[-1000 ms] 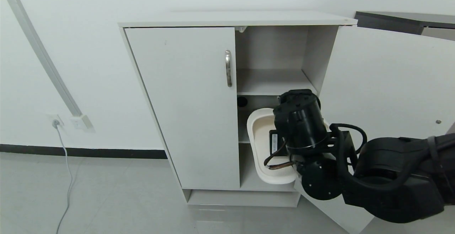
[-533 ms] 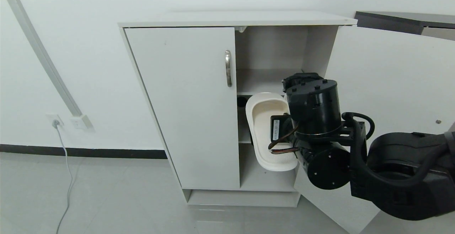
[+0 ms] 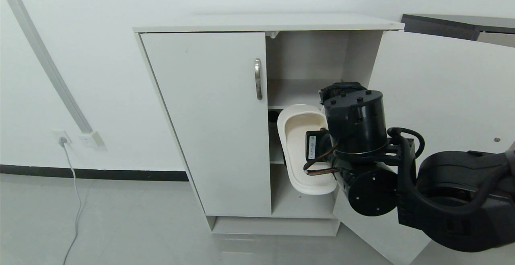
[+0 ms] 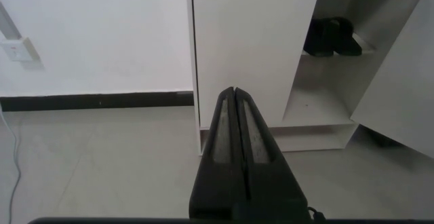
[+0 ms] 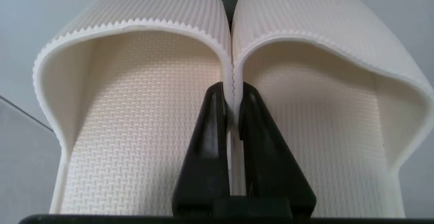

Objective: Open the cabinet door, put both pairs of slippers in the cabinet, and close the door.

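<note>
A white two-door wooden cabinet stands against the wall, its left door closed and its right door swung wide open. The right gripper is clamped on a pair of cream ribbed foam slippers, its fingers pinching the two touching inner side walls together. In the head view the cream pair hangs steeply tilted, toes up, at the open right half of the cabinet, level with the middle shelf. A pair of black slippers sits on that shelf. The left gripper hovers low over the grey floor before the cabinet, fingers pressed together and holding nothing
</note>
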Tool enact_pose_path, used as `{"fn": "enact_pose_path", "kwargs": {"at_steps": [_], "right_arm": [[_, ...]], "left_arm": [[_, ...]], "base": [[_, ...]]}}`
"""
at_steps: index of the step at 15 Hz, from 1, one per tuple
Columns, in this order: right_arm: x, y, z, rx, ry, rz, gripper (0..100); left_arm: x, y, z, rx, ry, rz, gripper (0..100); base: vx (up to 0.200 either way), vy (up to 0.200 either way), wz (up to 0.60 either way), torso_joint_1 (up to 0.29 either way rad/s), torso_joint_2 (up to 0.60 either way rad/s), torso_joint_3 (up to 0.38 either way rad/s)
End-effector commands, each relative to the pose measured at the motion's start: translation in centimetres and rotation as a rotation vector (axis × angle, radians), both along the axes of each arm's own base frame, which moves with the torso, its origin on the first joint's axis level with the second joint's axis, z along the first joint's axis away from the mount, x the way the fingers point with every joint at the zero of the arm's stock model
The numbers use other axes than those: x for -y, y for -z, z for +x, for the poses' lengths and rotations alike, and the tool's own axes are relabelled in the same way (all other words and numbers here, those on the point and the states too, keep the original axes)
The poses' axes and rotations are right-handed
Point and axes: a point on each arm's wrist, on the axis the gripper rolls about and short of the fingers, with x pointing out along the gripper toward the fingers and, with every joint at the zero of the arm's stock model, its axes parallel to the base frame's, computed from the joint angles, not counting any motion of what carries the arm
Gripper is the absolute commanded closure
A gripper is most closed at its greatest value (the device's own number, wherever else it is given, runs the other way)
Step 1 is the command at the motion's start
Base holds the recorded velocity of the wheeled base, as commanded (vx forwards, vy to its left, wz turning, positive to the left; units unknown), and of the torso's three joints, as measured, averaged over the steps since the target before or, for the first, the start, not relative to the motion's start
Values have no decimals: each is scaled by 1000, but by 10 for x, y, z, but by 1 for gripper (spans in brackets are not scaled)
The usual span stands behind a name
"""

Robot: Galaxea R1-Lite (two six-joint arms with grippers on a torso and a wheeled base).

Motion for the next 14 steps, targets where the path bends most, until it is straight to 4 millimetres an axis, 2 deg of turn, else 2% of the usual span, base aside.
{"fn": "enact_pose_path", "kwargs": {"at_steps": [1,9,14], "right_arm": [[0,-1,0,3,1,2,100],[6,3,13,-5,35,-21,100],[4,8,42,-15,27,-25,100]], "left_arm": [[0,0,0,0,-1,0,100],[0,0,0,-1,2,-1,100],[0,0,0,0,2,-3,100]], "base": [[200,0,0,-2,2,7],[200,0,0,5,5,4],[0,0,0,0,0,0]]}}
